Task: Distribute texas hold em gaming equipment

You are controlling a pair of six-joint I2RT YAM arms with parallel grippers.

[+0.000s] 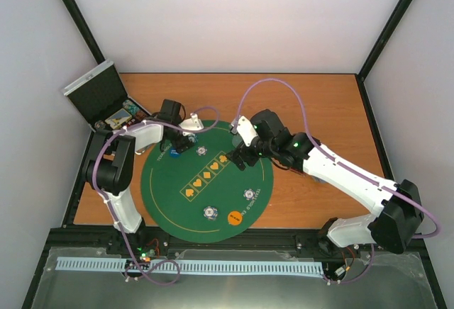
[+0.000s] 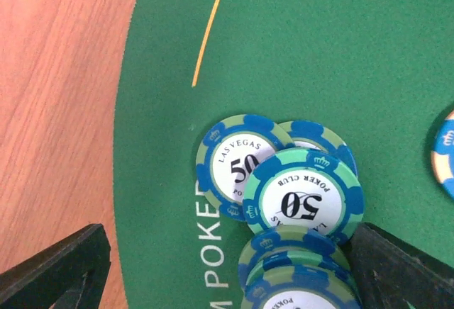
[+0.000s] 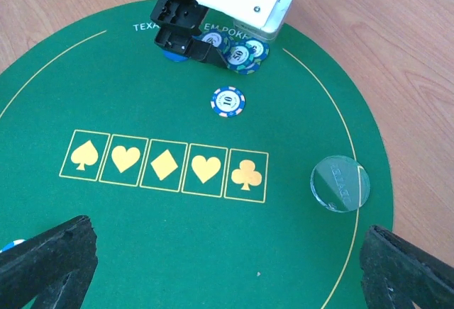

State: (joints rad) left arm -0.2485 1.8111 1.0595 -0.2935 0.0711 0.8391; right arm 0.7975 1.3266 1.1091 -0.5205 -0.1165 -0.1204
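- From above: a round green felt mat (image 1: 167, 195) lies on the orange-brown wooden table (image 1: 312, 103), and both arms reach over its far half. The left gripper (image 1: 180, 149) is low at the mat's far-left edge. The right gripper (image 1: 240, 159) hovers by the end of a row of yellow suit boxes (image 1: 206, 176). Small white-patterned poker chips (image 1: 211, 212) sit apart on the felt, with an orange round disc (image 1: 235, 217) near the front edge. An open silver case with black lining (image 1: 96, 96) stands at the table's far-left corner.
- Left wrist: the left gripper's two black fingers (image 2: 60, 273) stand wide apart, open and gripping nothing. Between them lies an overlapping heap of green-and-blue chips marked 50 (image 2: 308, 199). It sits close against the right-hand finger and well clear of the other. The heap rests on the felt just inside its edge, partly over white lettering.
- Right wrist: the right gripper is spread wide too, empty above the felt. Ahead, a blue-and-orange chip marked 10 (image 3: 228, 101) lies alone beyond the suit boxes. A clear round disc (image 3: 340, 183) lies flat near the mat's right rim.
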